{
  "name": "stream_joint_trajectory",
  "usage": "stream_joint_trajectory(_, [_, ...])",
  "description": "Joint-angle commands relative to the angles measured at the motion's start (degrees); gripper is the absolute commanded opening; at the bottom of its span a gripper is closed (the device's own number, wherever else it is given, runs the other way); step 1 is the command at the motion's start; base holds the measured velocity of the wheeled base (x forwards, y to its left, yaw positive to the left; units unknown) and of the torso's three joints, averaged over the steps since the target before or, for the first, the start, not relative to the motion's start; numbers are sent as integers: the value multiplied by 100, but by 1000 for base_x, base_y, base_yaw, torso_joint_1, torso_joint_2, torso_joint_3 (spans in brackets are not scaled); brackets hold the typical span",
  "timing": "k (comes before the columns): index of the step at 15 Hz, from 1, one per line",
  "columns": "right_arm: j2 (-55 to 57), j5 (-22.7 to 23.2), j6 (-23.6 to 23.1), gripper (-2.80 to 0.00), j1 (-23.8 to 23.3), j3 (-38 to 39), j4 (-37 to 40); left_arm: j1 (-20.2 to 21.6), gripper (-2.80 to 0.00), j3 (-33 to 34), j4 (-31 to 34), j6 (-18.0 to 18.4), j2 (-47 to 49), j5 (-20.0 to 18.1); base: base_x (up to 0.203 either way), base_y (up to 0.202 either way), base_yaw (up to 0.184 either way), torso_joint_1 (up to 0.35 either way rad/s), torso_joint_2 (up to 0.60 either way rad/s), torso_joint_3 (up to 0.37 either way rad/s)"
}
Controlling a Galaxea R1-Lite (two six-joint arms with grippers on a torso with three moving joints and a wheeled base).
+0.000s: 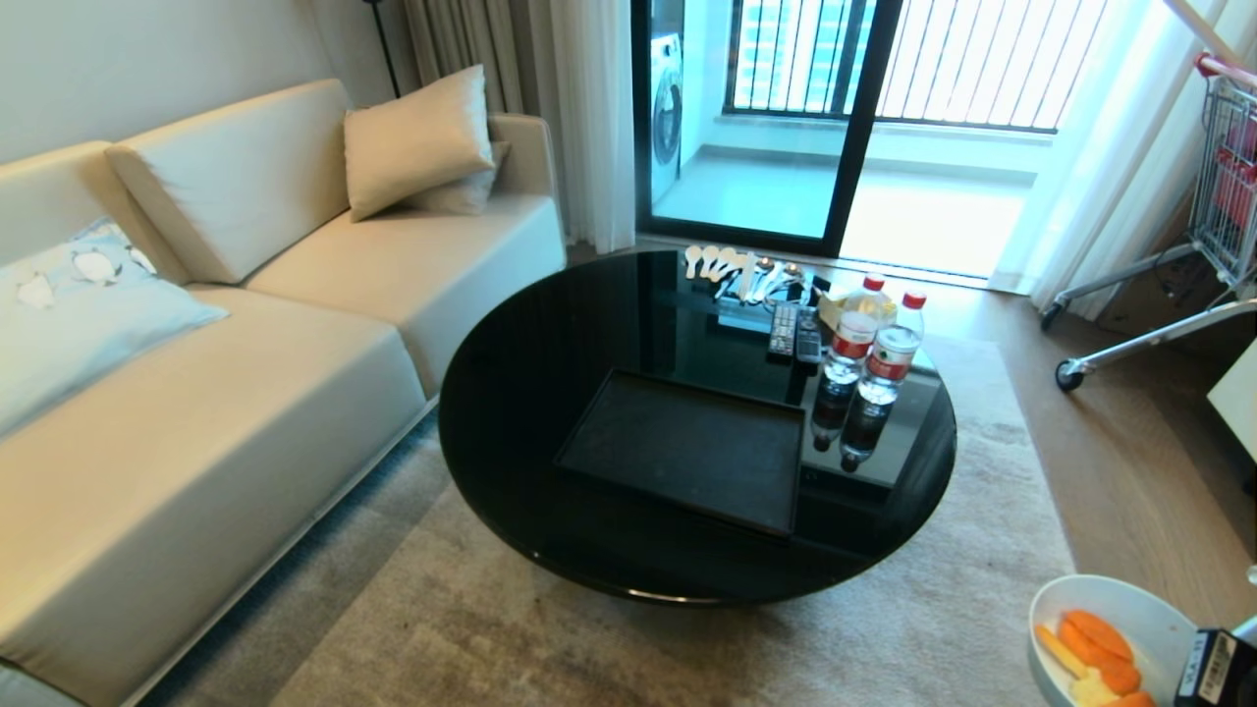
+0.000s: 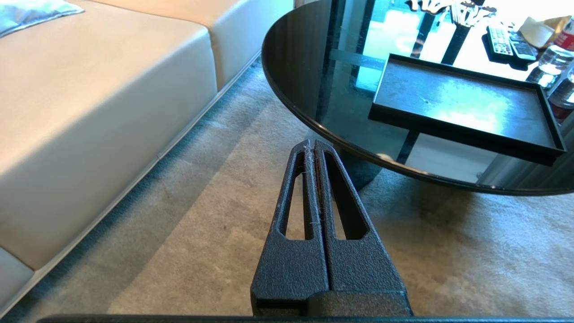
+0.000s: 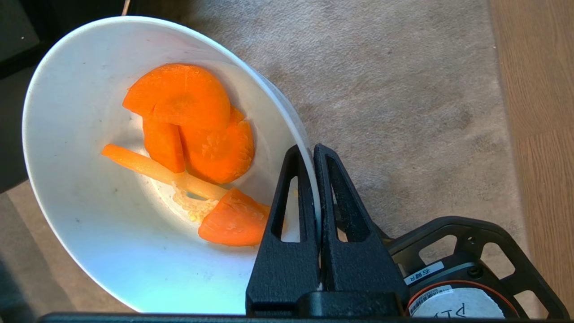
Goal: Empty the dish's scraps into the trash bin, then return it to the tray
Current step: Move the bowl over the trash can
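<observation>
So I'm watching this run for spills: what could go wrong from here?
The right gripper pinches only the thin rim of the dish, so it could slip or swing. The dish sits tilted over the carpet with the scraps still loose inside, and no trash bin is in view; pieces could slide out early. On the return, the water bottles stand close beside the tray and could be knocked.
</observation>
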Motion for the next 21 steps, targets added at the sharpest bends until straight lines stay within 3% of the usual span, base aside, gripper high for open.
stream_joint_trajectory(1, [1,-7,26,-280,18,29,14,0,-280,0,-4,-6,-2,2,0,0,0,0,0,0])
stream_joint_trajectory(21, [-69,-7,35,-280,45,55,23,0,-280,0,-4,-6,-2,2,0,0,0,0,0,0])
